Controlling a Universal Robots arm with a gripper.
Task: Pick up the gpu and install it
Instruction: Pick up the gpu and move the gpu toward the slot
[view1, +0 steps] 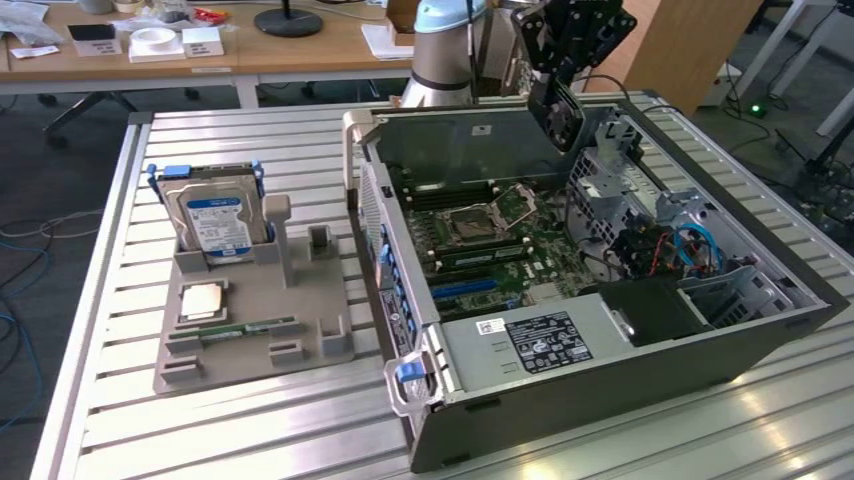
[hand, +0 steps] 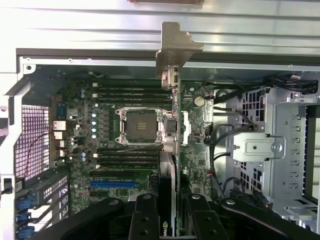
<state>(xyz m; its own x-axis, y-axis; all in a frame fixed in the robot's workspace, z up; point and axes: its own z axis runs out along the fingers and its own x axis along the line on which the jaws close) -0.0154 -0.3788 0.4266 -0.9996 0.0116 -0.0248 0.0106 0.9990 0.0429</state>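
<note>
Holding one gpu (view1: 557, 118) over one case (view1: 601, 385)

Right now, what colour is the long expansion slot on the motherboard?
The expansion slot is bright blue; the wrist view shows it best.

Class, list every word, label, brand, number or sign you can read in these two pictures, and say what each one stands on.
No text can be read with certainty.
Blue-and-white label on the hard drive: print blurred.
Black label on the power supply: print too small.
White sticker beside that label: too small.
Green mark low on the gpu: no letters readable.
</note>
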